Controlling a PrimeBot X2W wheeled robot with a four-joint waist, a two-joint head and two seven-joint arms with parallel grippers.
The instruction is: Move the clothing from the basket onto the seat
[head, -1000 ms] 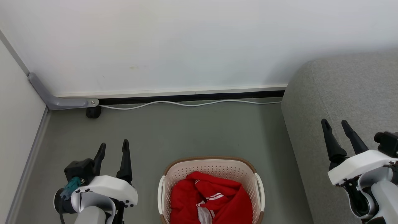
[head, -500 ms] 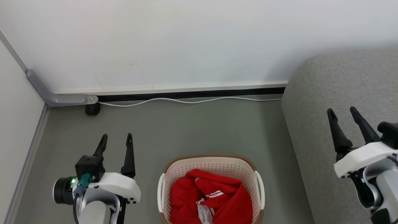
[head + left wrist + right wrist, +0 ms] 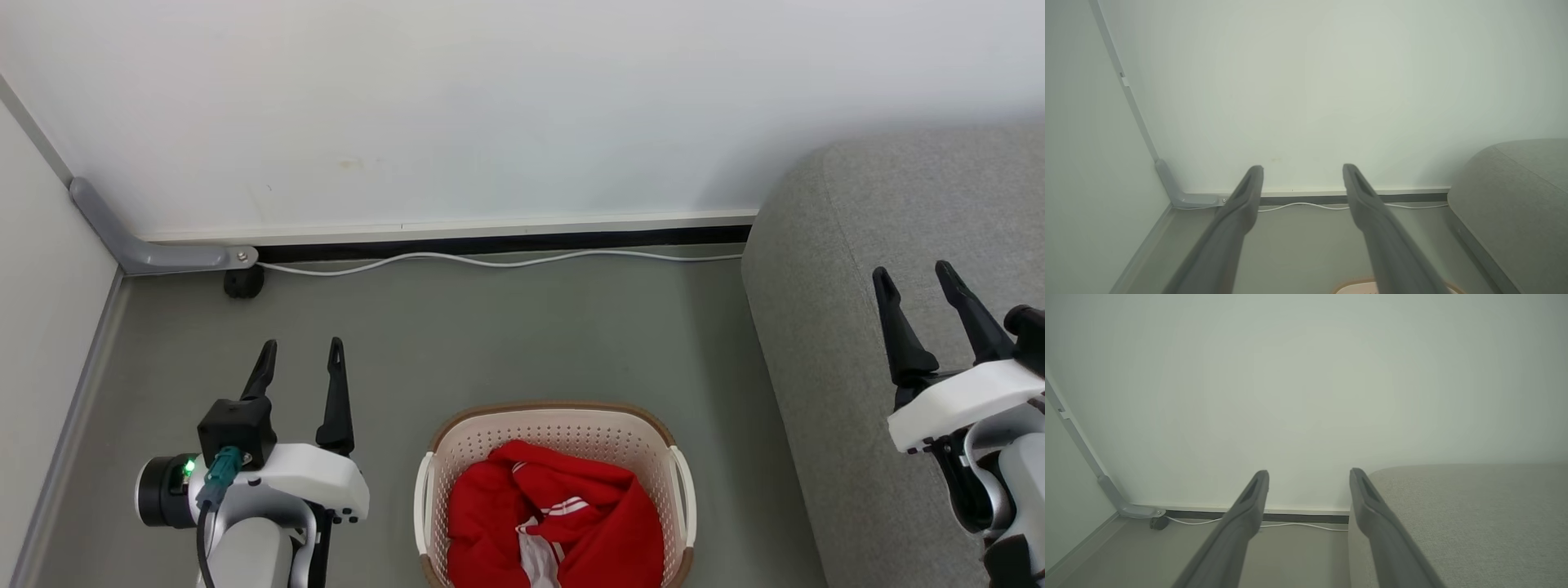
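The clothes point(image 3: 563, 523) are heaped inside the basket point(image 3: 555, 406), red cloth bunched up with a white-striped piece and some white trim uppermost; the basket's near end is cut off by the bottom of the head view. The basket is stood on the floor point(image 3: 506, 343), well apart from the floor's far edge at the wall point(image 3: 490, 106) and near the sofa point(image 3: 816, 351), whose rounded corner and side are set along the floor's right edge; a narrow strip of floor is left between basket and sofa, and a broad open stretch between basket and wall. A white cable point(image 3: 490, 261) is laid along the foot of the wall; a grey bracket point(image 3: 163, 257) and a small dark wheel point(image 3: 243, 282) are found at the floor's far left corner. The left claw point(image 3: 302, 345) is held over the floor left of the basket, fingers spread wide and pointed toward the wall, nothing gripped; a green light point(image 3: 189, 467) is lit at its wrist. The right claw point(image 3: 912, 271) is held over the sofa's edge, fingers likewise spread wide and leaned slightly left in the head view, nothing gripped.
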